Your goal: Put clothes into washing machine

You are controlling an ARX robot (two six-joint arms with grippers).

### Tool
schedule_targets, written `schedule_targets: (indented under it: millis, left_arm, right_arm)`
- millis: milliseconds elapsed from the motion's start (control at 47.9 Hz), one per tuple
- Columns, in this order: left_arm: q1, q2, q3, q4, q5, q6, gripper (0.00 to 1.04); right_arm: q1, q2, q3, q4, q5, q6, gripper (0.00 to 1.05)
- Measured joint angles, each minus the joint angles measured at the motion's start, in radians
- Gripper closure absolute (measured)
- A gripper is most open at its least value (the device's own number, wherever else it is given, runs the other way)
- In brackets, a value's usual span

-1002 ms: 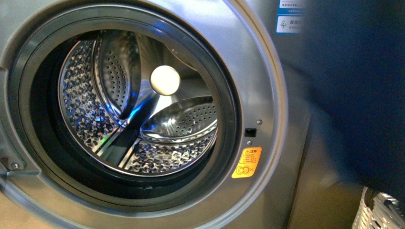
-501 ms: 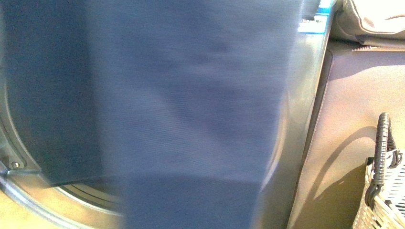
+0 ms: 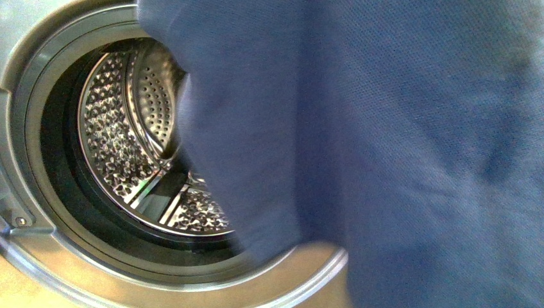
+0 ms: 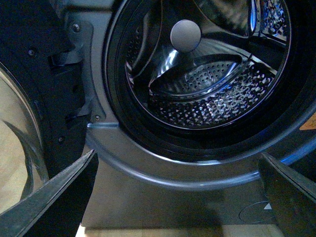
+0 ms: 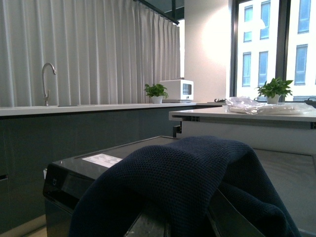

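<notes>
Gaping on the left, the washing machine (image 3: pixel 70 269) shows its shiny perforated drum (image 3: pixel 122 128). The left claw (image 4: pixel 177 157) is spread wide and empty before the dark rubber ring (image 4: pixel 116 123). Across the right of the mouth hang the clothes (image 3: pixel 385 147), blue mesh knit, heaped over the right claw (image 5: pixel 185 219), which grips them.

The soft blue mesh-knit garment (image 3: pixel 398 147) shows a fine dotted weave in the front view and reads dark navy in the right wrist view. The silver-grey front-loading washing machine (image 3: pixel 25 25) has a near-black rubber ring (image 3: pixel 58 179). Its shiny steel drum (image 3: pixel 112 147) is patterned with embossed bumps and rows of small holes. The orange sticker corner (image 4: pixel 310 122) shows at the porthole's edge.
</notes>
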Motion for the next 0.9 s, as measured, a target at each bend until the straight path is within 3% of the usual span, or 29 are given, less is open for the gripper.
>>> schedule_targets:
  millis: [334,459,585,710,898]
  left_arm:
    - [0.012,0.010,0.001,0.002,0.018,-0.027,0.06]
    - [0.172,0.270,0.069,0.243,0.223,-0.158,0.06]
    - [0.249,0.522,0.206,0.431,0.324,-0.163,0.06]
    - [0.242,0.617,0.294,0.450,0.348,-0.154,0.06]
    - [0.156,0.696,0.439,0.425,0.363,-0.134,0.06]
  right_arm:
    - [0.000,0.000,0.000,0.000,0.000,0.000,0.98]
    - [0.000,0.000,0.000,0.000,0.000,0.000,0.98]
    - [0.000,0.000,0.000,0.000,0.000,0.000,0.98]
    - [0.000,0.000,0.000,0.000,0.000,0.000,0.98]
    - [0.000,0.000,0.000,0.000,0.000,0.000,0.98]
